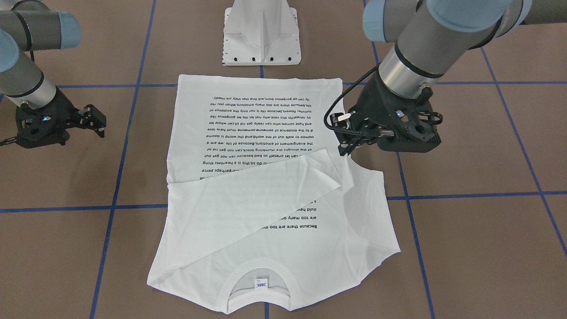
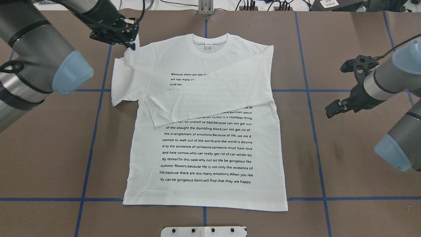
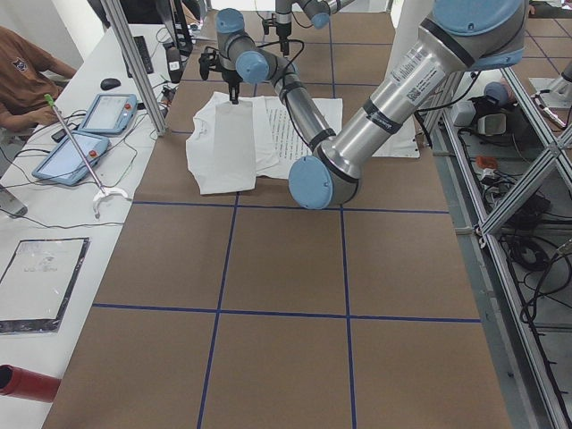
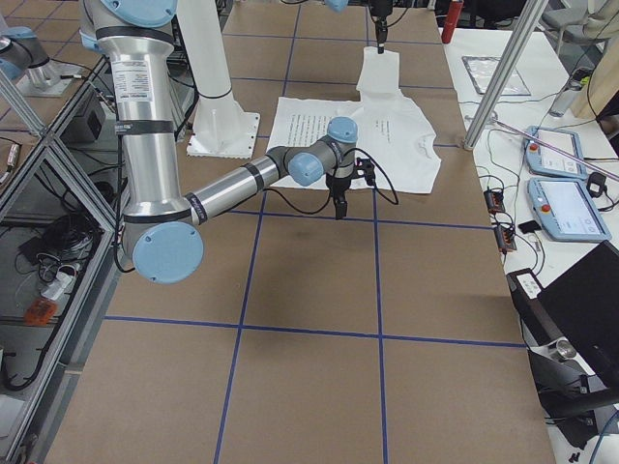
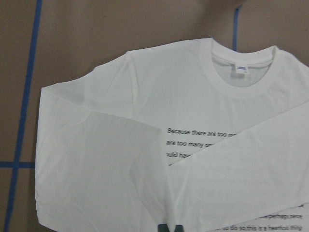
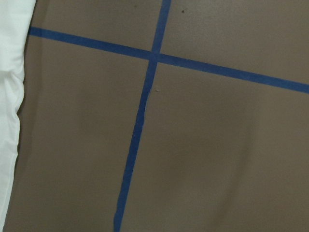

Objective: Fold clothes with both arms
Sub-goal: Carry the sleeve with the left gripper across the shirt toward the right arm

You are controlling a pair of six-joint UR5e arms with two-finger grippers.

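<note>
lies the t-shirt (image 2: 204, 148) flat on the table (image 2: 345, 158), print up, collar on the side far from the robot. shows one folded sleeve (image 2: 210, 98) already laid across the chest. holds the free sleeve (image 3: 222, 147) pinched in the left gripper (image 2: 131, 44), lifted off the table, likely to carry it across in turn. parks the right gripper (image 2: 332, 110) over bare table beside the cloth, clear of that path; its jaws stand apart.
</note>
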